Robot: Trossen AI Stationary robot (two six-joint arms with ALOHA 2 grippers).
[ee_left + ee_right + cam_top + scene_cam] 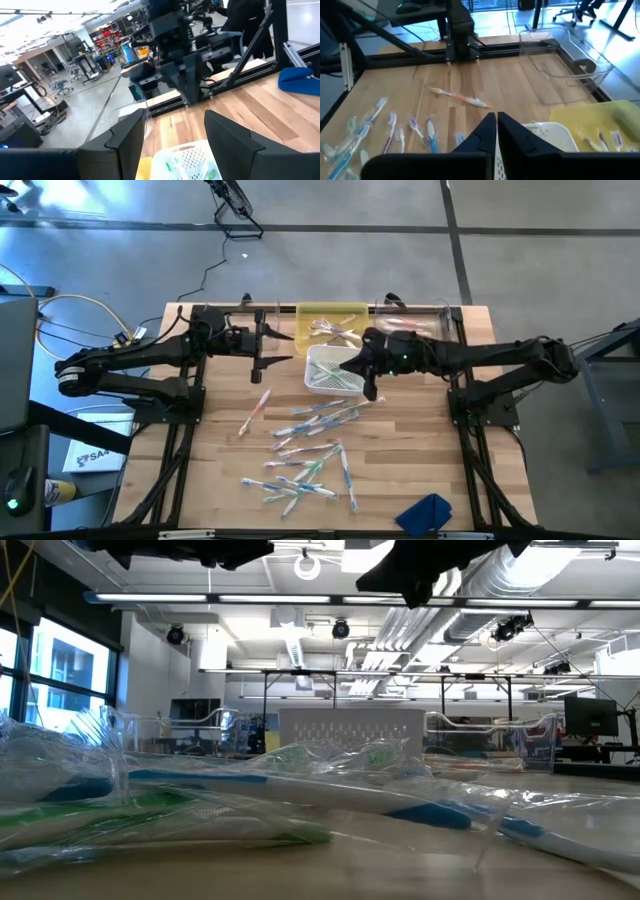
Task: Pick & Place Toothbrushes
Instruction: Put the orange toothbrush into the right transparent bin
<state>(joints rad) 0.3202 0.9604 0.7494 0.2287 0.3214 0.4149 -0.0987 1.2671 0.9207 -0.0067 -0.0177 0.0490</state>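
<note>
While toothbrushes [305, 455] blur the low view, right claw [372, 388] (shut) — contents unseen.

Toothbrushes [305, 450]: thin, mostly white, with blue, green and pink accents, in clear wrappers, lying flat and scattered at table centre and toward 6 o'clock. One orange-pink brush [254, 412] lies apart at 9 o'clock. More in trays at 12 o'clock.

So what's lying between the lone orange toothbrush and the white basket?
Nothing: in the high view, bare wood separates the orange toothbrush from the white basket. The right wrist view agrees.
</note>
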